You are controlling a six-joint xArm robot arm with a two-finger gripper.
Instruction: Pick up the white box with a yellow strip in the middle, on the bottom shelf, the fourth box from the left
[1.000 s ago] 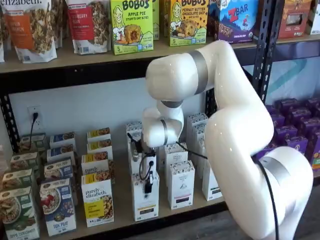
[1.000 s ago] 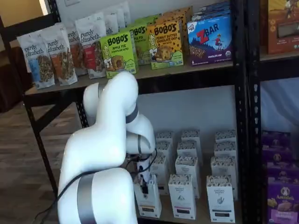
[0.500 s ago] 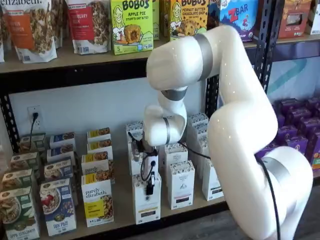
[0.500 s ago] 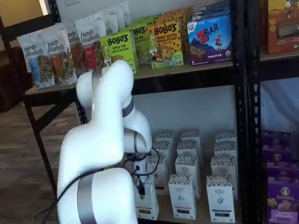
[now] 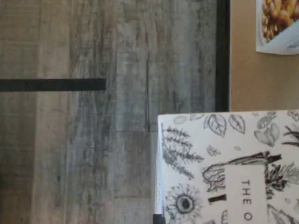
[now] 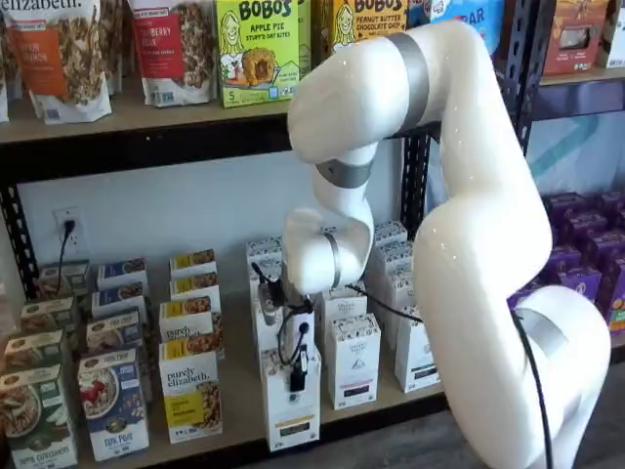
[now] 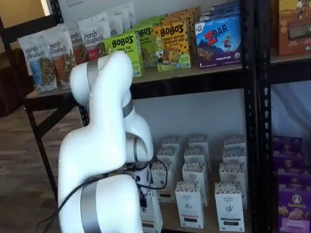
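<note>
The white box (image 6: 291,405), with a black-speckled top and a thin yellow strip, is held up off the bottom shelf (image 6: 239,391), at its front. My gripper (image 6: 295,374) comes down on its top, and the black fingers are closed on it. In a shelf view the box (image 7: 154,216) shows low down, partly behind the arm. The wrist view shows the box's top (image 5: 224,163) with black plant drawings. It reaches out past the black front rail (image 5: 223,56) over the wooden floor.
Alike white cartons (image 6: 354,362) stand just right of the held box, and "purely elizabeth" boxes (image 6: 190,391) stand just left. Bobo's boxes (image 6: 256,49) and bags fill the upper board. Purple boxes (image 6: 586,254) sit on the rack at the right. A black upright (image 6: 415,176) stands behind the arm.
The gripper and the white box have moved together toward the shelf's front edge. The arm's elbow has risen.
</note>
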